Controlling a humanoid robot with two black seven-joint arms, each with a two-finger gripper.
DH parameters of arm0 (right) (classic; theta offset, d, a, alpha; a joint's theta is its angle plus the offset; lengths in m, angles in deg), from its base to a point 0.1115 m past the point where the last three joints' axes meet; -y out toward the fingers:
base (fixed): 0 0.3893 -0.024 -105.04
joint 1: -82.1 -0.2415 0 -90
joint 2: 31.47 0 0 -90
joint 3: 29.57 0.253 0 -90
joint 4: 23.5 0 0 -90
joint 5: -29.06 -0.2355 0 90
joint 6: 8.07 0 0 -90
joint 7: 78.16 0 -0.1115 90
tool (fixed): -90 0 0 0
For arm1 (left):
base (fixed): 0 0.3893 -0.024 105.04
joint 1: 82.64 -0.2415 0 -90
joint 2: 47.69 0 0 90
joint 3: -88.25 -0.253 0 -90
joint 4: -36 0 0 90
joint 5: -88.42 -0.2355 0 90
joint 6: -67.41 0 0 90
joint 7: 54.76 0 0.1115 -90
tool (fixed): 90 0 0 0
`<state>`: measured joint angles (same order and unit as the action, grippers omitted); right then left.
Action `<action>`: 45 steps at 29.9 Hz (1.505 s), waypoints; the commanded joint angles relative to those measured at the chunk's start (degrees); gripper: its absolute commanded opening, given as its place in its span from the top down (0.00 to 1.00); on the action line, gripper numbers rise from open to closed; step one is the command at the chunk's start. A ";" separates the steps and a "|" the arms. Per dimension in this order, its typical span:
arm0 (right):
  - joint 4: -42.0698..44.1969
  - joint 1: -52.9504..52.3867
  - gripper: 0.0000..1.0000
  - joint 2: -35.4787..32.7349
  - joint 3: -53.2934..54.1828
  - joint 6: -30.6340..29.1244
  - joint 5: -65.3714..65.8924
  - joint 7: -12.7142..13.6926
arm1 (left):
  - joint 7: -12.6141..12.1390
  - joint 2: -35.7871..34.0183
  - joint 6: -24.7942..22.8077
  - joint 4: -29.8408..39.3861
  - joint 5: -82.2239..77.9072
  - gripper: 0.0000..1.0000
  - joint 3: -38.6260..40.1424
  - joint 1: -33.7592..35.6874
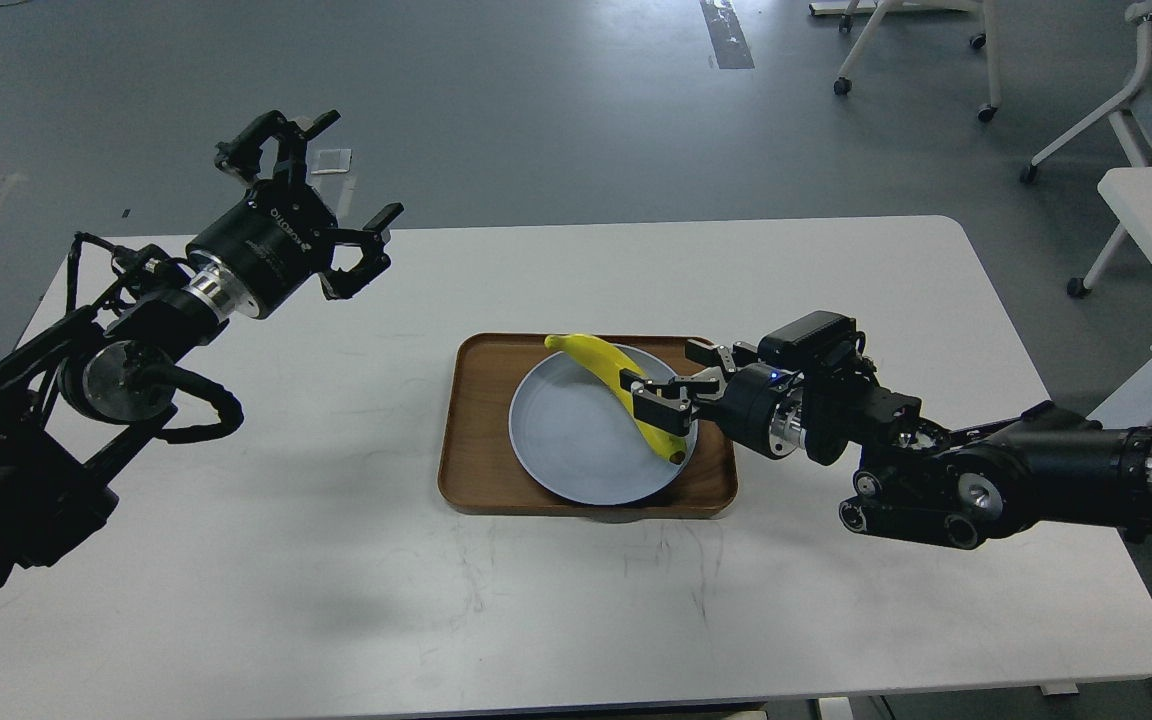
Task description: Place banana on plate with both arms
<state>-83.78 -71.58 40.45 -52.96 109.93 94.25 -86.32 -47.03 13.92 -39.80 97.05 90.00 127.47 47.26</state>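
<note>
The right gripper (pixel 658 392) reaches in from the right edge of the table (pixel 336 560), its 2 fingers open, one over the banana (pixel 608 368), which lies across the right rim of the plate (pixel 576 440). The plate sits on a tray (pixel 476 440) near the table's centre. The left gripper (pixel 331 190) hangs above the far left corner, fingers spread wide and empty.

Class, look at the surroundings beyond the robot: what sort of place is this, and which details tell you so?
Probably an office or lab workspace: a plain white table on a grey floor, and white wheeled chairs behind it. Nothing kitchen-like surrounds the wooden tray.
</note>
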 commanded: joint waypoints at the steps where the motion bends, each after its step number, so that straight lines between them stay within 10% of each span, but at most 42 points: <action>1: -0.27 -1.18 0.01 -0.55 6.85 0.00 -3.82 -0.01 | 0.19 -0.08 -0.19 -0.31 0.00 0.02 0.07 0.09; 16: 1.13 5.66 0.01 -0.47 45.78 -18.40 -53.38 0.52 | 0.63 0.44 -0.37 -0.58 1.14 0.02 1.30 -2.81; 45: 6.41 10.94 0.00 1.21 54.58 -30.63 -63.78 2.80 | 0.54 1.94 -3.01 -1.37 0.97 0.02 3.58 -6.24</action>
